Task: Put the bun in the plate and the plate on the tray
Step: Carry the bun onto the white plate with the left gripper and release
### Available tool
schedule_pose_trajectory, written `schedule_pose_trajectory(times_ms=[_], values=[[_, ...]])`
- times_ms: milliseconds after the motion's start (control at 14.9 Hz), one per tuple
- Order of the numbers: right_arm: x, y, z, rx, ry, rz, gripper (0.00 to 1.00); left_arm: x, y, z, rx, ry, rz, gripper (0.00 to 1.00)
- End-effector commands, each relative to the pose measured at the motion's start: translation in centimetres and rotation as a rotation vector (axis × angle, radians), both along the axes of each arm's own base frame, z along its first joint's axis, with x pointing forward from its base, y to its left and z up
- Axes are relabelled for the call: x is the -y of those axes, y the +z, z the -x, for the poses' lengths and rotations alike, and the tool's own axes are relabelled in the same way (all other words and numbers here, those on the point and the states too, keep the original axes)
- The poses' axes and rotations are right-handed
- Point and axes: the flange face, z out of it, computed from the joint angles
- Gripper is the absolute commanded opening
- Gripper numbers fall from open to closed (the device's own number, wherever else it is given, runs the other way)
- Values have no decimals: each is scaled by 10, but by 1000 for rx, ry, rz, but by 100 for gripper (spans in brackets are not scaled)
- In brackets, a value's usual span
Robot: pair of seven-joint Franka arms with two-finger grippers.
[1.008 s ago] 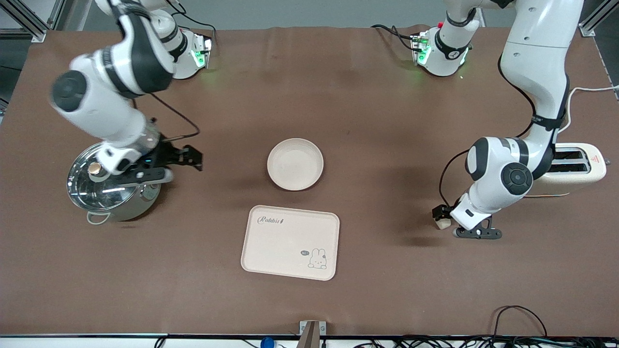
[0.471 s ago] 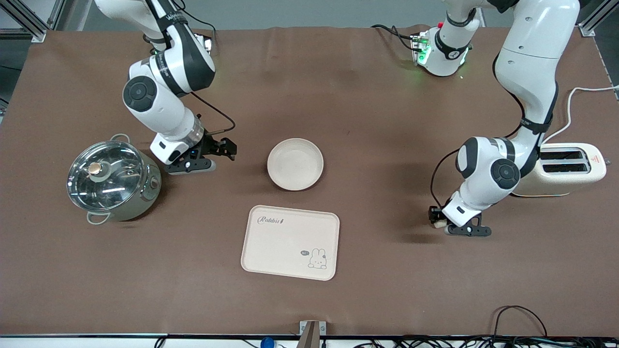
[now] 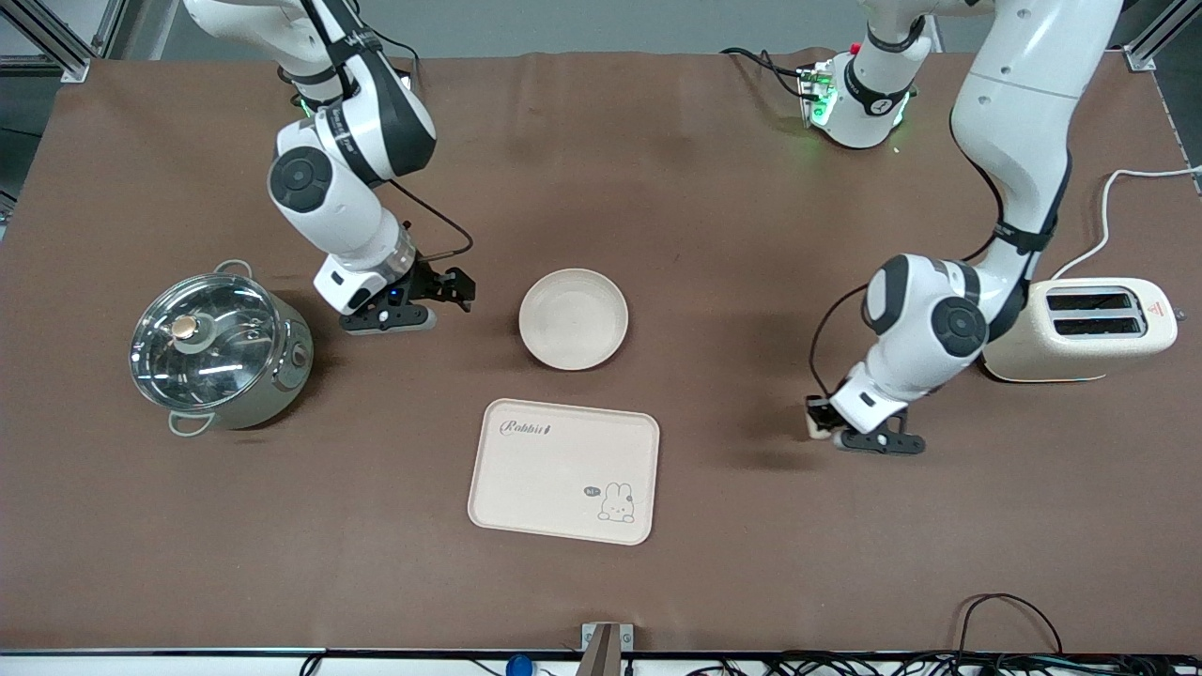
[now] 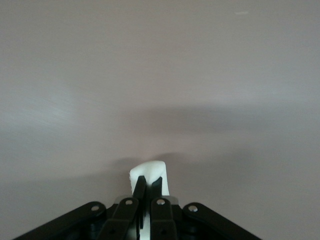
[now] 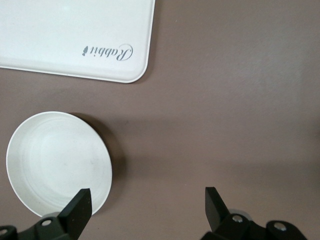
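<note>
The bun (image 4: 149, 171), a small white chunk, is pinched between the fingers of my left gripper (image 4: 150, 183), which is shut on it. In the front view the left gripper (image 3: 819, 419) holds the bun (image 3: 813, 431) low over bare cloth between the tray and the toaster. The round cream plate (image 3: 574, 319) sits mid-table with nothing in it. The cream tray (image 3: 563, 471) with "Rabbit" script lies nearer the front camera than the plate. My right gripper (image 3: 459, 287) is open beside the plate, toward the right arm's end. In the right wrist view the right gripper (image 5: 147, 199) is spread wide, with the plate (image 5: 59, 167) and the tray (image 5: 75, 35) in sight.
A steel pot with a glass lid (image 3: 216, 352) stands toward the right arm's end of the table. A cream toaster (image 3: 1089, 329) with its white cable (image 3: 1127, 192) stands toward the left arm's end. Brown cloth covers the table.
My left gripper moved a little toward the tray and closed on the bun. The right arm swung from over the pot to beside the plate, its gripper still open.
</note>
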Motion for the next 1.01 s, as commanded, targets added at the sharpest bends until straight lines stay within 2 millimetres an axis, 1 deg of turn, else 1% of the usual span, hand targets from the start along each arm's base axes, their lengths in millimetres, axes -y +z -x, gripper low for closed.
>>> schedule_pose_trajectory(times_ms=[0, 67, 134, 202, 269, 336, 403, 538, 605, 672, 739, 807, 874, 941], values=[[-19, -14, 13, -7, -35, -4, 100, 91, 46, 23, -104, 162, 85, 4], [-24, -15, 15, -11, -28, -3, 100, 136, 42, 41, -156, 215, 112, 3], [-25, -18, 17, -16, -27, 0, 100, 170, 41, 54, -192, 267, 135, 3], [-26, -22, 20, -21, -23, 4, 100, 203, 33, 68, -229, 316, 144, 3], [-30, -26, 24, -26, -14, 7, 100, 234, 30, 80, -252, 348, 154, 3], [-34, -34, 28, -28, -5, 11, 100, 255, 25, 88, -273, 379, 162, 4], [-32, -38, 30, -18, -11, 5, 100, 277, 16, 102, -297, 403, 160, 5], [-37, -51, 34, -34, -50, -25, 100, 307, -4, 125, -310, 450, 186, 12], [-42, -56, 36, -43, -72, -46, 100, 316, -16, 134, -321, 498, 194, 25], [-41, -62, 35, -50, -105, -64, 100, 320, -27, 137, -331, 528, 194, 51], [-41, -68, 35, -62, -123, -71, 100, 321, -31, 139, -329, 526, 190, 80], [-41, -73, 35, -69, -129, -70, 100, 321, -32, 141, -314, 509, 180, 100], [-43, -78, 36, -73, -131, -66, 100, 321, -30, 139, -296, 501, 174, 100], [-51, -83, 41, -67, -130, -65, 100, 319, -29, 137, -287, 498, 170, 100]])
